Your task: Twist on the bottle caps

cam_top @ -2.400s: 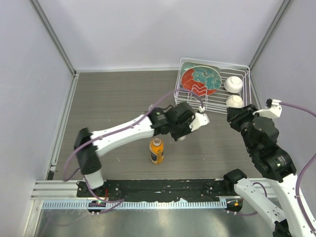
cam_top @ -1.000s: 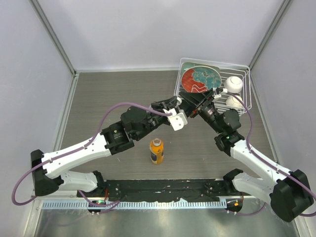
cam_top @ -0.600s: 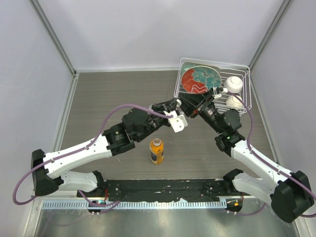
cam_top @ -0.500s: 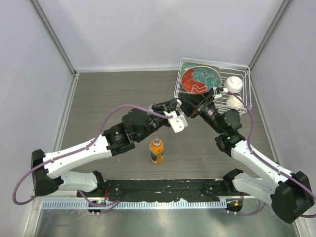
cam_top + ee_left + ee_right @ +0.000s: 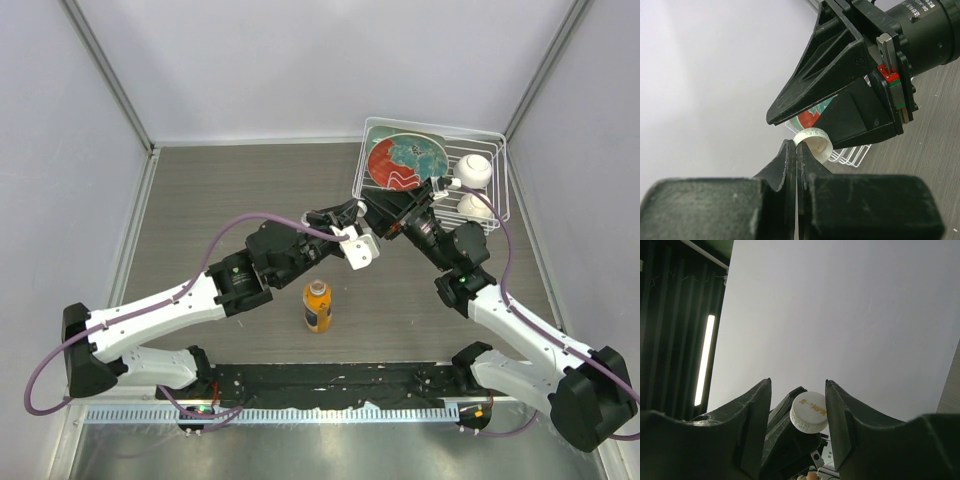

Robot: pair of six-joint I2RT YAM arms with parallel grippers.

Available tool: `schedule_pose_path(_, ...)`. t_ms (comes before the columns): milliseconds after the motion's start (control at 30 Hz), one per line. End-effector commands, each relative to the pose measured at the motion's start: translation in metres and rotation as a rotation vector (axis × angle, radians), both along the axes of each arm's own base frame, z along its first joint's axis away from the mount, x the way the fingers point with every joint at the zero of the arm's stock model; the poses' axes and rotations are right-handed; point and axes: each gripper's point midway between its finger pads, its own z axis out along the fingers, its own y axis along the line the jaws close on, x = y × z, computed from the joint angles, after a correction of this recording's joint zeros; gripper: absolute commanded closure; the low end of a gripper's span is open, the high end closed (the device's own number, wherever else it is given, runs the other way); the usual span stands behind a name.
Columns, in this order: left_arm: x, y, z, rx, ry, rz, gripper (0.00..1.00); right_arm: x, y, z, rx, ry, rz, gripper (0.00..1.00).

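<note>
My left gripper (image 5: 352, 214) is held up in the air in front of the wire rack. It is shut, pinching the rim of a small white bottle cap (image 5: 816, 142) between its fingertips (image 5: 789, 150). The cap has yellow print on its top (image 5: 810, 412). My right gripper (image 5: 376, 212) faces the left one, open, with a finger on either side of the cap (image 5: 798, 385) and a gap on one side only. The short orange bottle (image 5: 318, 305) stands upright and uncapped on the table, below and in front of both grippers. The clear bottle and the second cap are out of view.
A white wire rack (image 5: 497, 196) stands at the back right, holding a red-and-teal plate (image 5: 404, 160) and two white bowls (image 5: 473, 170). Grey walls close in the table on the left, back and right.
Since 2.4 s ago the left arm pulled back and lifted the cap, and the right arm swung in from the right to meet it. In the last second hardly anything moved.
</note>
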Motion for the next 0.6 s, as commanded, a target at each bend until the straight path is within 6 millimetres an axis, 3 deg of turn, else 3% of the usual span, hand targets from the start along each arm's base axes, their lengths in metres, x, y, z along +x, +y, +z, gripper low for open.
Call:
schedule_pose_path(0,-0.003,0.01,0.041,-0.118,-0.071,0.009,1.0,-0.014,0.004,0.018,0.02,-0.063,0.042,0.45)
schedule_pose_path(567,-0.008,0.015,0.06,-0.152,-0.078,-0.004,1.0,-0.006,0.01,-0.002,-0.02,-0.026,0.033,0.44)
